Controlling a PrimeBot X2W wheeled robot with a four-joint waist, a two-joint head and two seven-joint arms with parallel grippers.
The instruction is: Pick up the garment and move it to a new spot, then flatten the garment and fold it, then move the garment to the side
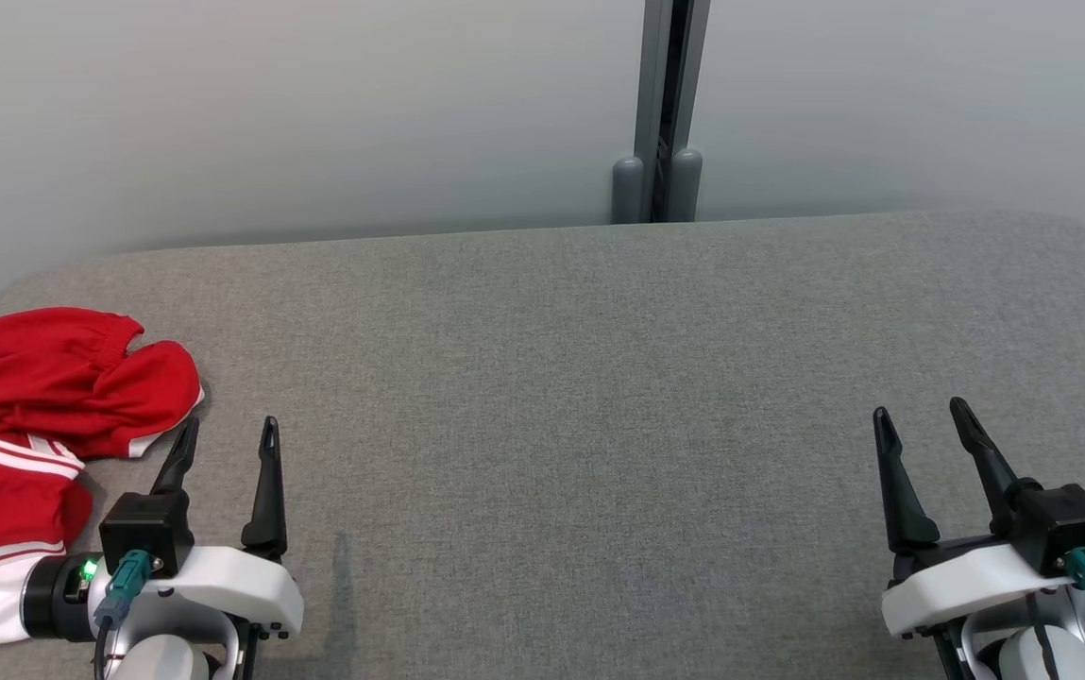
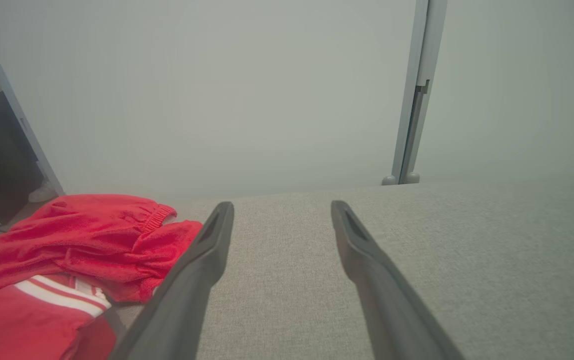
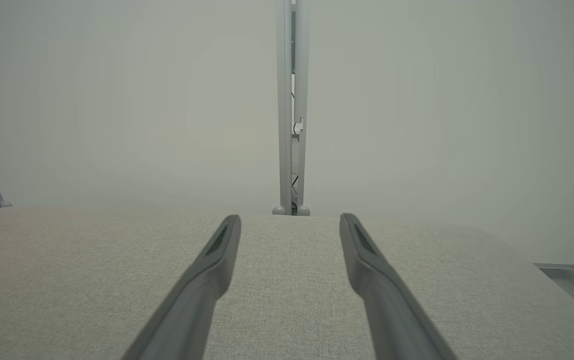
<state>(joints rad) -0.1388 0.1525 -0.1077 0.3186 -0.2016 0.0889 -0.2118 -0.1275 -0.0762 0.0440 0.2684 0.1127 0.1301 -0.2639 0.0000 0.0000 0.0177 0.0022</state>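
Well off at the left end of the desk [image 1: 599,378] lies the crumpled red garment [image 1: 42,397] with white stripes, cut off by the head view's left edge and partly covered at its near end by the left wrist [image 1: 56,595], so its full shape cannot be made out. The left tool [image 1: 230,425] stands spread and empty just beside the garment, though whether its nearer finger touches it is unclear. The right tool [image 1: 920,412], likewise spread and empty, hangs over bare desk well apart from it.
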